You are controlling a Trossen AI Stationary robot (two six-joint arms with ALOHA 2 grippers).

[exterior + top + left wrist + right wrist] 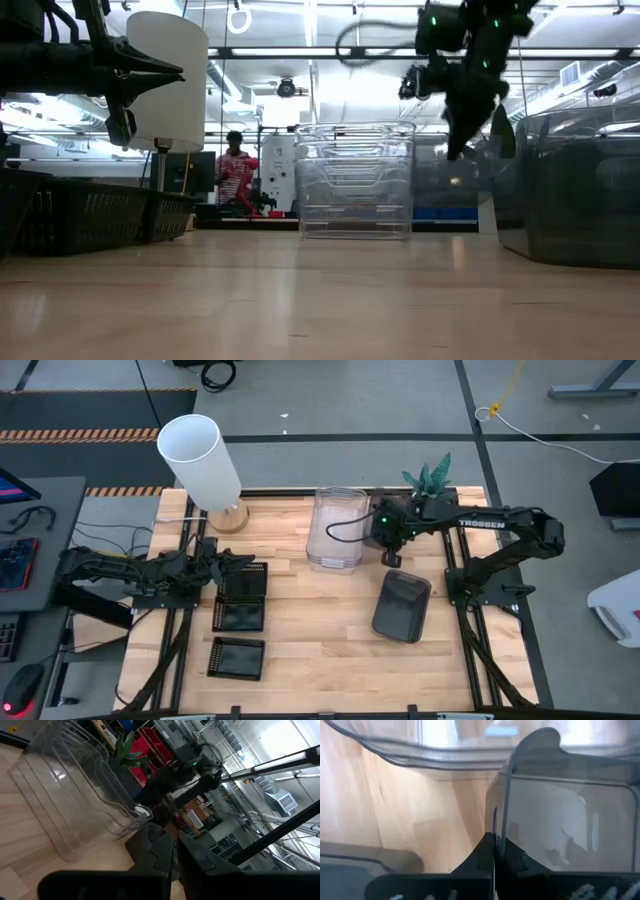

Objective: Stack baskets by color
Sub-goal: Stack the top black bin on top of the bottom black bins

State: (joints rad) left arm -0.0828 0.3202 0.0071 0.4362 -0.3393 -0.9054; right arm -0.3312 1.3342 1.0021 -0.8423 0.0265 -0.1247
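A smoky dark grey basket [402, 606] lies right of centre, open side up. My right gripper [392, 560] stands beyond it, pointing steeply down and shut on another grey basket. Nested clear baskets [335, 528] rest on their base at the far middle. Black grid-patterned baskets [241, 597] sit side by side at the left, and another [237, 658] lies nearer the front edge. My left gripper [232, 561] hovers level above the black ones, shut and holding nothing. My right gripper pinches this second grey basket's thin wall [506, 820], between its two shut fingers [512, 857]. The fingers come from above, slanting down. The other grey basket's near end [560, 258] still shows down at the table top.
A white cylindrical lamp [200, 460] stands at the far left and a small potted plant [430, 478] at the far right, behind my right arm. Bare wood [320, 640] lies between the black and the dark grey baskets. A person [235, 175] stands far beyond the table.
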